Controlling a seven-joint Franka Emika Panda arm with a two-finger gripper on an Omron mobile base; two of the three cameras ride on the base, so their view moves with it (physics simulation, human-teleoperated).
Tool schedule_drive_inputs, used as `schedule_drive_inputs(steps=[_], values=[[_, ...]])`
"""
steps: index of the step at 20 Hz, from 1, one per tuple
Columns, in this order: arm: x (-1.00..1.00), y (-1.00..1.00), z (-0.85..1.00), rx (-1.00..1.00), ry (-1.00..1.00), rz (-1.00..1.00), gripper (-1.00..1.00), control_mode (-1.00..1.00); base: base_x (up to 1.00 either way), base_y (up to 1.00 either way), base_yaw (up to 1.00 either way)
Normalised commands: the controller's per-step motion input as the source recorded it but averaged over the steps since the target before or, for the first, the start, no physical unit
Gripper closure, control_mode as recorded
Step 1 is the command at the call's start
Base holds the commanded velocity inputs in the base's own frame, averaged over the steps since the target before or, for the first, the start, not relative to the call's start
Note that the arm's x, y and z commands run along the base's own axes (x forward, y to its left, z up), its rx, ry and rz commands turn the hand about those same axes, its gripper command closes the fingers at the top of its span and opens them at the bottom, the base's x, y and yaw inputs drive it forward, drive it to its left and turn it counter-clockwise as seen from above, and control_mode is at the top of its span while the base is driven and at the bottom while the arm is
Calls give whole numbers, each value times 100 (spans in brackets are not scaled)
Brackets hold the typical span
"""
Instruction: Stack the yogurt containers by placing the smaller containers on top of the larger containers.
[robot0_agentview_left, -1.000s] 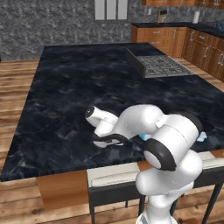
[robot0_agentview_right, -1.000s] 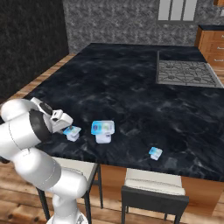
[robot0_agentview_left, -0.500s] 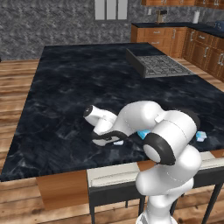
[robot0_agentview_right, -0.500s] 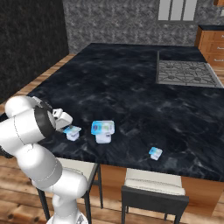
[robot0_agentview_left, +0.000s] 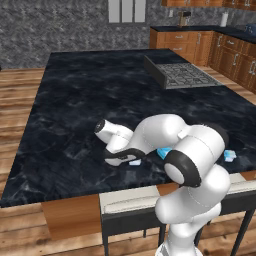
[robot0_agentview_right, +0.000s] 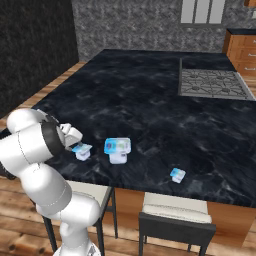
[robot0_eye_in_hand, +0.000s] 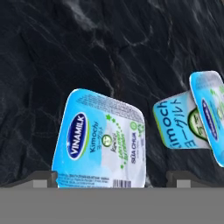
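Two small cups, one big tub on the worktop

One small cup (robot0_eye_in_hand: 99, 140) sits right under the tool (robot0_eye_in_hand: 112, 177), between its wide-spread, empty fingers. Just beside it stands the big tub (robot0_agentview_right: 117, 149); the other small cup (robot0_agentview_right: 177, 175) lies well apart on the black worktop (robot0_agentview_right: 150, 100).

Both base views look forward-down from behind, sharing the black counter (robot0_agentview_left: 75, 115); hand view hovers close above it.
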Motion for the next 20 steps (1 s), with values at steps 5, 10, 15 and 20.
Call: schedule_drive_inputs(steps=[5, 10, 15, 20], values=[[0, 0, 0, 0, 0, 0, -100, -100, 0, 0, 0], [0, 2, 0, 0, 0, 0, -100, -100, 0, 0, 0], [0, 9, -1, 0, 0, 0, -100, -100, 0, 0, 0], [1, 3, -11, 0, 2, 0, -100, -100, 0, 0, 0]])
